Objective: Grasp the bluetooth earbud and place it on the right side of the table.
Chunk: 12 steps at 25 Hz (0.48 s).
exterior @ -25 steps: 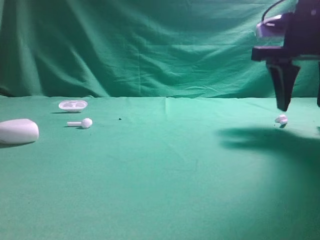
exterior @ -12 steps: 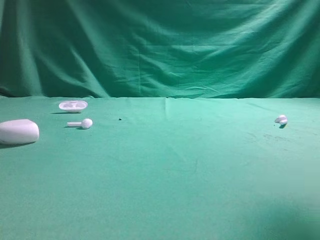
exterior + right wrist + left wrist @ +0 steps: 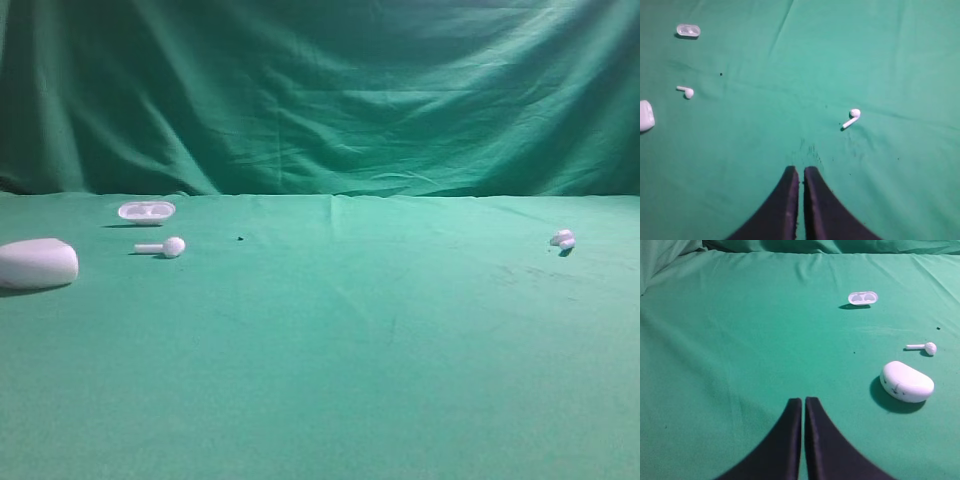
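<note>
At the far left of the high view sits a rounded white case (image 3: 37, 263), with a shallow oval tray (image 3: 146, 210) behind it and a long-stemmed earbud (image 3: 162, 246) lying just right of the case. The green bench (image 3: 330, 340) runs bare through the middle. Far to the right edge, alone on the cloth, lies the bluetooth earbud (image 3: 563, 239), well apart from the other white pieces.

It is tiny, white and glossy, with a rounded head and a stem (image 3: 852, 118), lying on its side. It looks very light, hard and slick, likely to skid or pop out of a pinch; the stem or the sides of the head seem the surest hold.

The left claw (image 3: 803, 407) is pressed together, empty, over bare cloth. The right claw (image 3: 801, 175) is likewise pinched closed on nothing, hovering apart from the earbud.
</note>
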Tool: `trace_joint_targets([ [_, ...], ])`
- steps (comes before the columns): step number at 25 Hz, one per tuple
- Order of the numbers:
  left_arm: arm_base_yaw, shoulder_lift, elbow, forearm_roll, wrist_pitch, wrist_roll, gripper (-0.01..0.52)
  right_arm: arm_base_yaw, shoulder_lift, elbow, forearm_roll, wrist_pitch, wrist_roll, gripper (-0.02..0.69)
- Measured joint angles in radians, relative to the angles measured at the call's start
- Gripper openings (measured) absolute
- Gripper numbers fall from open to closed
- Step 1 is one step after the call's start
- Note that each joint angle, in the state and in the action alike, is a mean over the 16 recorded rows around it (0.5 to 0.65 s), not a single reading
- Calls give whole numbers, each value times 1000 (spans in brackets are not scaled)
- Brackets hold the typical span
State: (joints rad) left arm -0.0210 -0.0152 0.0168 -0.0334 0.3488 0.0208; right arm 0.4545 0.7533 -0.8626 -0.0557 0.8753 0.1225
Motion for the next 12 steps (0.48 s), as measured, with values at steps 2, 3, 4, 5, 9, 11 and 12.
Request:
trace_joint_targets([
  [2, 0, 0, 0, 0, 0, 0, 0, 0, -75, 53, 2, -21, 2, 0],
  [3, 0, 0, 0, 0, 0, 0, 0, 0, -112, 76, 4, -30, 4, 0],
  [4, 0, 0, 0, 0, 0, 0, 0, 0, -148, 96, 6, -38, 5, 0],
  [5, 0, 0, 0, 0, 0, 0, 0, 0, -182, 115, 7, -46, 5, 0],
  [9, 0, 0, 0, 0, 0, 0, 0, 0, -300, 172, 3, -70, 5, 0],
  [11, 0, 0, 0, 0, 0, 0, 0, 0, -344, 195, -8, -79, 5, 0],
  [12, 0, 0, 0, 0, 0, 0, 0, 0, -361, 206, -15, -84, 5, 0],
])
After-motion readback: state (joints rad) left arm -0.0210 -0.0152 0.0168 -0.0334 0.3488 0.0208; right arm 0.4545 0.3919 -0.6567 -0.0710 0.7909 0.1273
